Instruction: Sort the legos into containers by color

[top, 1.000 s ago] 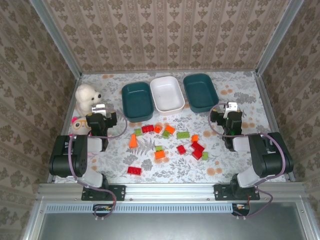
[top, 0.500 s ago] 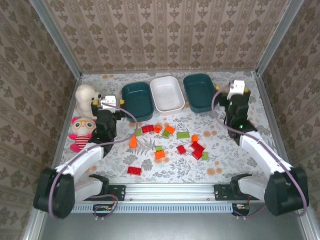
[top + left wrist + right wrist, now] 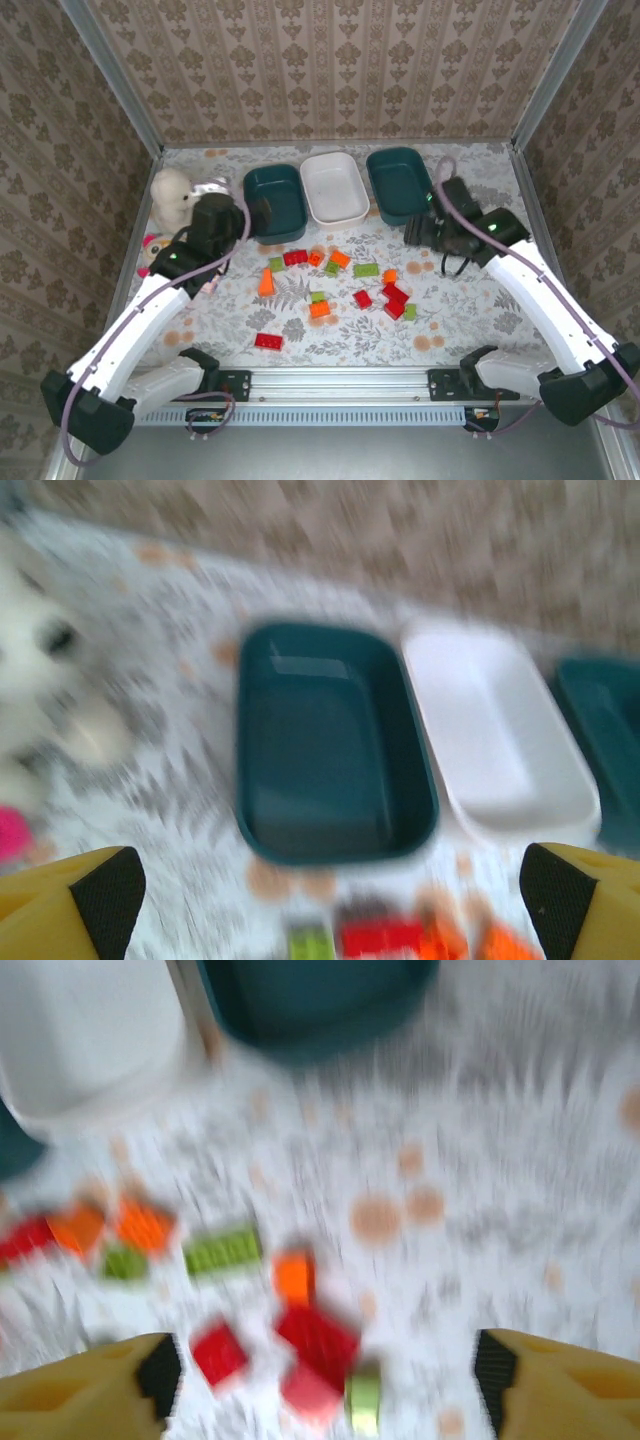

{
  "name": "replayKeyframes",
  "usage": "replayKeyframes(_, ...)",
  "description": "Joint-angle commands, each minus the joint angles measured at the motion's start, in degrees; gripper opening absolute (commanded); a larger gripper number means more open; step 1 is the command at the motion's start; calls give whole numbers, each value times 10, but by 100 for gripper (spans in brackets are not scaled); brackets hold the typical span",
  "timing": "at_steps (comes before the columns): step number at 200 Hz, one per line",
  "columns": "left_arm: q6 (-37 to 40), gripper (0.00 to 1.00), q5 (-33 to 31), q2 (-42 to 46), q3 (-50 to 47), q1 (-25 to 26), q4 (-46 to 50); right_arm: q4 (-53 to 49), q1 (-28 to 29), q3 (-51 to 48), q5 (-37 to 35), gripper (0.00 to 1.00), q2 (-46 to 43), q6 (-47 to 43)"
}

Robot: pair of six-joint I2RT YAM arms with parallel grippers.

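Red, orange and light green legos (image 3: 340, 280) lie scattered on the flowered table in front of three empty tubs: a dark teal tub (image 3: 274, 200), a white tub (image 3: 334, 188) and another dark teal tub (image 3: 398, 183). My left gripper (image 3: 262, 213) hovers open at the left teal tub's near-left edge; its blurred wrist view shows that tub (image 3: 330, 750) ahead and a red brick (image 3: 385, 938) low between the fingers (image 3: 105, 895). My right gripper (image 3: 415, 232) is open, held above the table right of the bricks, and looks down on red bricks (image 3: 318, 1338) and a green brick (image 3: 222, 1250).
A white plush bear (image 3: 172, 195) and a pink plush doll (image 3: 150, 247) sit at the left side of the table, close to my left arm. Metal frame rails and patterned walls enclose the table. One red brick (image 3: 268, 341) lies apart near the front edge.
Both arms have unfolded from their rest pose and reached forward. The left gripper swung right toward the left teal tub; the right gripper swung left toward the bricks. Nothing was picked up.
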State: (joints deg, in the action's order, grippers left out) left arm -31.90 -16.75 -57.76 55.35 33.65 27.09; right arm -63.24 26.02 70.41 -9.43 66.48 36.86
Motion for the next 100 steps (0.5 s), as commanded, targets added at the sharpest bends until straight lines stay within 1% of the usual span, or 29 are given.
replayKeyframes(1,-23,100,65,12,-19,68,101,-153,28,-87,73,67,-30,80)
replayKeyframes(18,-39,100,66,21,-46,124,111,-128,46,-160,107,64,-42,88)
replayKeyframes(40,-53,100,62,32,-71,173,123,-55,47,-232,155,63,-32,78)
replayKeyframes(47,-54,100,60,36,-78,189,124,-18,48,-250,171,63,-27,75)
replayKeyframes(66,-54,100,61,42,-88,206,126,47,51,-275,177,61,-3,70)
replayKeyframes(87,-60,99,56,48,-89,208,134,87,51,-279,169,58,48,62)
replayKeyframes(100,-62,100,51,54,-90,208,133,108,51,-280,171,58,72,59)
